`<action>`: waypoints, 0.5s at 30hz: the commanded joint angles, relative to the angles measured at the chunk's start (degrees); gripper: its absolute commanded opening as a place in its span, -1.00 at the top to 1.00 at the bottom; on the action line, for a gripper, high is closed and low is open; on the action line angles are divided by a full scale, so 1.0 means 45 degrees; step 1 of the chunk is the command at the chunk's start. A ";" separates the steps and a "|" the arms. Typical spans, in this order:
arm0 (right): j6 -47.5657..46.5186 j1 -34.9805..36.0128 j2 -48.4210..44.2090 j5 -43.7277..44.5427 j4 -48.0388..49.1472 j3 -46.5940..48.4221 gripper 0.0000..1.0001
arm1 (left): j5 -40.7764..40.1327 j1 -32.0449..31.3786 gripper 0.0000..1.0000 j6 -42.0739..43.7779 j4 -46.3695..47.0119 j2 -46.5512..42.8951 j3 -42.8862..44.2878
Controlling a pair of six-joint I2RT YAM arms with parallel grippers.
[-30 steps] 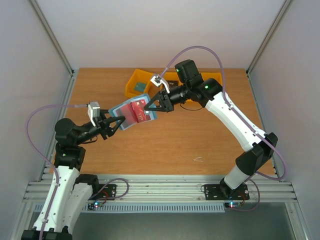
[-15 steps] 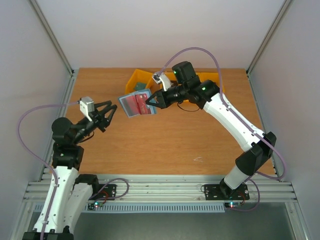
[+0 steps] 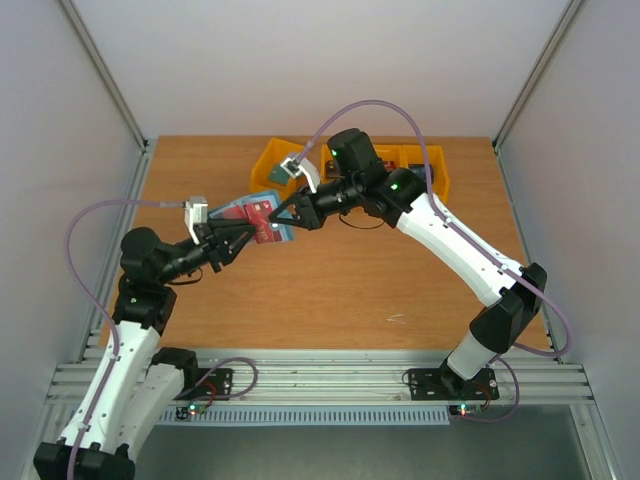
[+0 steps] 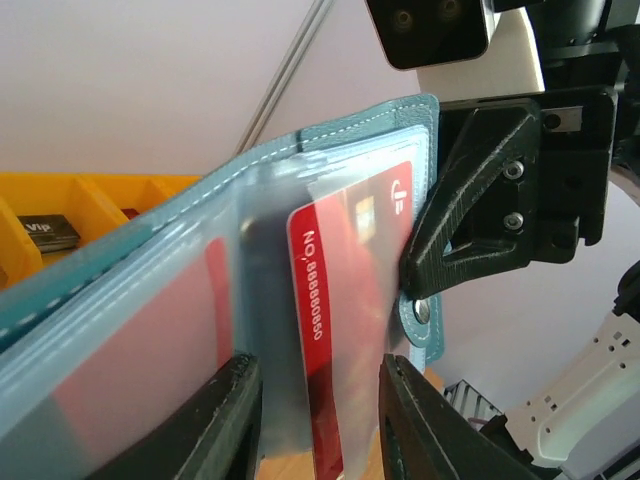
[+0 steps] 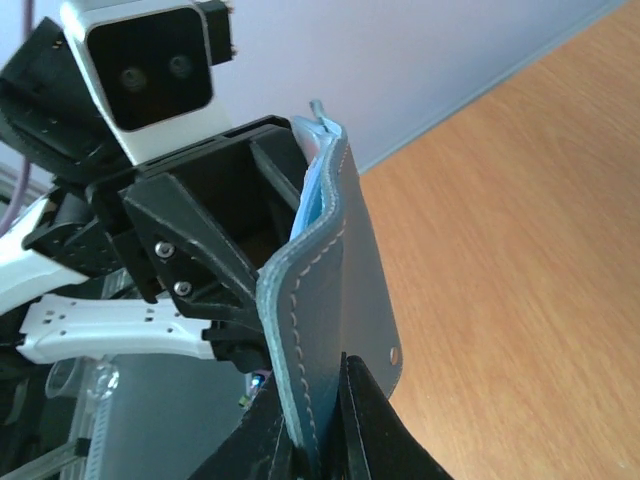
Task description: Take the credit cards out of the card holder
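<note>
As right fingers (image 3: 290, 212) clamp card holder (image 5: 340, 280), left fingers (image 3: 238, 238) straddle card (image 4: 340, 330).

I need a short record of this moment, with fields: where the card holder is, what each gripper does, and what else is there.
card holder: open, held in the air above the table
right gripper: shut on the holder's edge
left gripper: straddles the red card; grip unclear
other: yellow bins at the table's far edge
</note>
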 commanded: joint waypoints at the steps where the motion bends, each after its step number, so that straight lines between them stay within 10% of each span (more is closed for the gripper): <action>1: -0.0416 0.0090 -0.0520 -0.2067 0.1249 -0.0194 0.98 | -0.0389 0.0201 0.30 -0.0682 0.0218 -0.0385 -0.0204; 15: -0.0224 0.0020 -0.0165 -0.3062 0.1738 -0.0207 0.85 | 0.2233 0.0034 0.99 -0.1219 0.2862 -0.0431 -0.0121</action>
